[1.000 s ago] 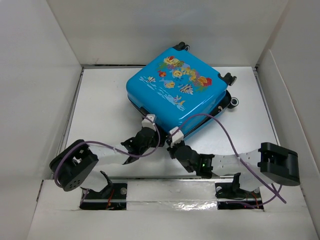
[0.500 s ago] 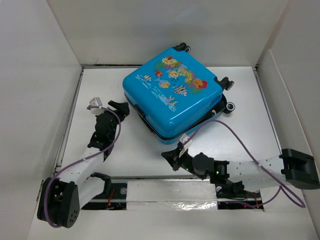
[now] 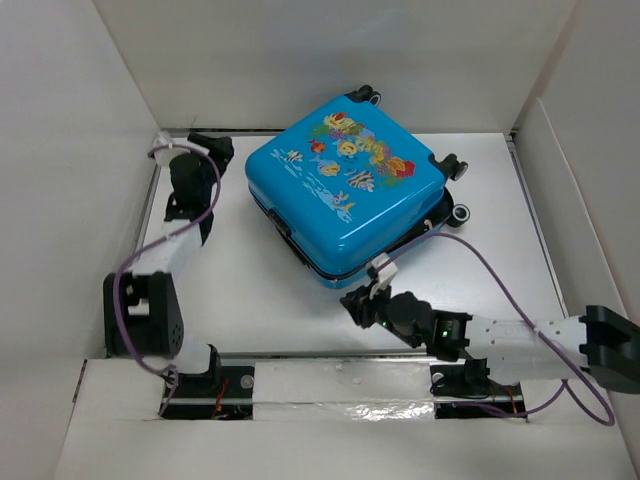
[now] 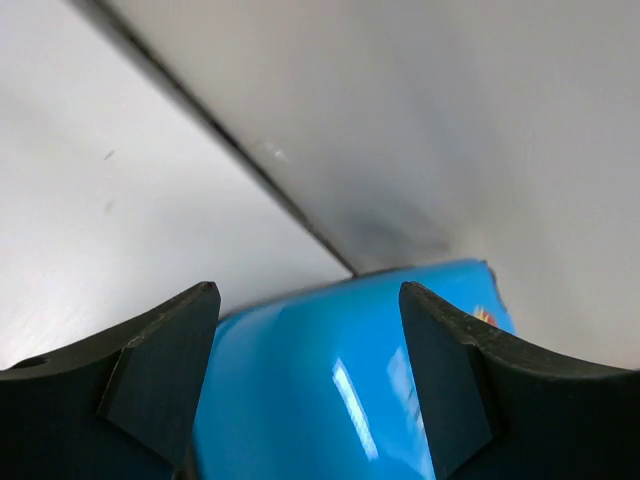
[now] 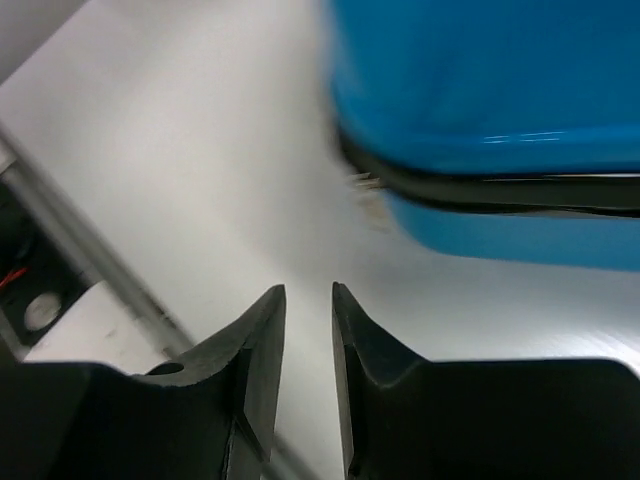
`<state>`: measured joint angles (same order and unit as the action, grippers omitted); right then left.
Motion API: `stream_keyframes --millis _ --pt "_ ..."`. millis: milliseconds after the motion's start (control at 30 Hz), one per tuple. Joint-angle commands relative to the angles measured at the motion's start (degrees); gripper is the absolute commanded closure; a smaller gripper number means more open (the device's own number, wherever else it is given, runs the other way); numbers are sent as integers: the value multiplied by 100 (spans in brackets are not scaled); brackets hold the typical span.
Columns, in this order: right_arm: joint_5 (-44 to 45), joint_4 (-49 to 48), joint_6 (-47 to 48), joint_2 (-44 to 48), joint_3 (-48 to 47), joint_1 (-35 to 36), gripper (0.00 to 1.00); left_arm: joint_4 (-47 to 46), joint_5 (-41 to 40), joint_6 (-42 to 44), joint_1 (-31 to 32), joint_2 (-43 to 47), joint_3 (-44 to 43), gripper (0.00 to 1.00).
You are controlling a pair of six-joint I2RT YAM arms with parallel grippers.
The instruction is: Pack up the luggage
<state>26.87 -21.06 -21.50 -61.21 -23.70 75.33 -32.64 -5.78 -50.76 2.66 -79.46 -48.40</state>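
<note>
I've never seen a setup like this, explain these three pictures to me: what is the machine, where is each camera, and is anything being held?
These are two robot arms bolted at the near edge of a white table, inside white walls. The wide picture comes from a fixed camera above and behind them. The other two come from a camera on each wrist, so the dark shapes at the bottom are that arm's own fingers. On the table lies a blue child's suitcase with a fish print, closed. The left gripper is open beside its left corner; the right gripper is slightly open just short of its near corner. Neither holds anything.
</note>
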Motion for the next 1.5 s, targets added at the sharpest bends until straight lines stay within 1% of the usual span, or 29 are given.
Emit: stream_keyframes --millis 0,33,67,133,167,233,267,300,367,400,433,533,567,600,667,733,767,833,867,900,967,1000,1067,1133,1200,1267,1300,1367,1467 --pt "459 1005 -530 660 -82 -702 69 267 1052 40 -160 -944 -1292 30" --pt "468 1138 -575 828 -30 -921 71 406 1122 110 -212 -1183 -1608 30" --pt "485 1252 -601 969 58 -1454 72 669 1297 337 -213 -1403 -2255 30" --pt "311 1428 -584 1374 199 -2107 78 1178 1518 575 -266 -2194 -3031 30" --pt "231 1481 -523 1497 243 -2745 80 1599 1780 689 -266 -2449 -3731 30" --pt "-67 1403 -365 1795 348 -3425 81 1865 2211 945 -327 -3222 -4350 30" --pt "-251 1246 -173 1832 358 -3759 81 2145 2526 1024 -327 -3460 -4936 30" --pt "-609 1149 -84 1815 340 -4432 81 2244 2721 1199 -327 -3880 -5186 31" --pt "-1007 964 153 1499 140 -5060 80 2681 2854 1375 -327 -4286 -5983 31" --pt "-1374 894 198 1315 60 -5350 78 2745 2924 1463 -266 -4602 -6162 31" --pt "-1595 841 251 1131 -37 -5893 78 2789 3021 1603 -266 -4779 -6364 31" --pt "-2422 516 313 401 -336 -6677 75 3071 3503 1762 -134 -5412 -7199 31" --pt "-2554 280 304 69 -389 -6776 72 3184 3783 1763 -134 -5552 -7575 31" --pt "-2851 78 339 -117 -485 -6855 68 3203 3917 1763 -82 -5789 -7692 31" --pt "-3160 66 435 -530 -748 -6988 65 2950 4320 1623 -28 -5923 -7693 31" --pt "-3521 84 480 -1075 -1188 -6988 65 2721 4480 1526 -28 -5888 -7466 32" --pt "-3627 102 515 -1243 -1328 -6988 65 2293 4446 1447 24 -5775 -6794 32" --pt "-3838 23 550 -1560 -1574 -6988 65 1319 4209 1158 24 -4986 -5625 33" --pt "-3908 -169 550 -1639 -1628 -6988 65 313 4069 982 24 -4722 -5079 33" --pt "-4040 -301 567 -1727 -1672 -6988 65 -124 3989 537 24 -4240 -4021 35" --pt "-4198 -373 620 -2017 -1891 -6988 65 -1281 3857 174 24 -3859 -3136 36" --pt "-4373 -416 646 -2105 -1962 -6988 65 -1567 3769 -46 24 -3544 -2409 37" --pt "-4558 -487 699 -2412 -2216 -6918 65 -2077 3550 -100 77 -3270 -1546 37" --pt "-4796 -452 796 -2640 -2462 -6769 65 -2420 3409 -232 138 -2840 -964 38" --pt "-4954 -233 971 -2992 -2963 -6716 65 -2983 3198 -346 139 -2428 -70 39" --pt "-5226 152 1164 -3421 -3402 -6558 66 -3430 3049 -452 139 -2171 452 41" --pt "-5401 268 1287 -3546 -3822 -6557 66 -3494 3048 -435 139 -1926 855 41" --pt "-5526 400 1323 -3757 -4132 -6496 66 -3556 2969 -356 139 -1679 1365 41" --pt "-5561 585 1306 -3977 -4520 -6443 64 -3495 2881 -250 139 -1196 1754 40"
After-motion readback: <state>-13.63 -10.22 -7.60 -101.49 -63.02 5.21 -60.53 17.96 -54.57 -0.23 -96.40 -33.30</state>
